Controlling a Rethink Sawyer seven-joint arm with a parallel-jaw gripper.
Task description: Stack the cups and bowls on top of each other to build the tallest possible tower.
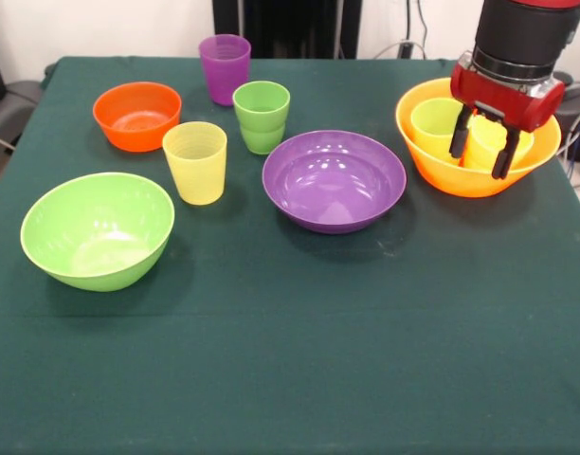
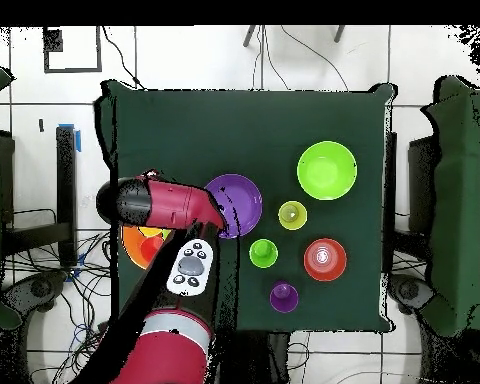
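The largest yellow-orange bowl (image 1: 432, 163) (image 2: 134, 247) stands at the table's right in the front view. It holds a lime green cup (image 1: 434, 123) and a yellow-orange cup (image 1: 487, 147). My gripper (image 1: 480, 142) hangs over this bowl, open, with its black fingers (image 1: 458, 135) straddling part of the yellow-orange cup. In the overhead view the arm hides the gripper and most of that bowl. Spread over the cloth are the purple bowl (image 1: 334, 180) (image 2: 234, 205), the lime green bowl (image 1: 98, 230) (image 2: 327, 170) and the small orange bowl (image 1: 137, 115) (image 2: 325, 259).
Three cups stand upright on the cloth: a pale yellow cup (image 1: 195, 162) (image 2: 292, 215), a green cup (image 1: 262, 116) (image 2: 263, 253) and a purple cup (image 1: 225, 68) (image 2: 283, 296). The dark green tablecloth (image 1: 290, 360) covers the table, and cables lie beside it.
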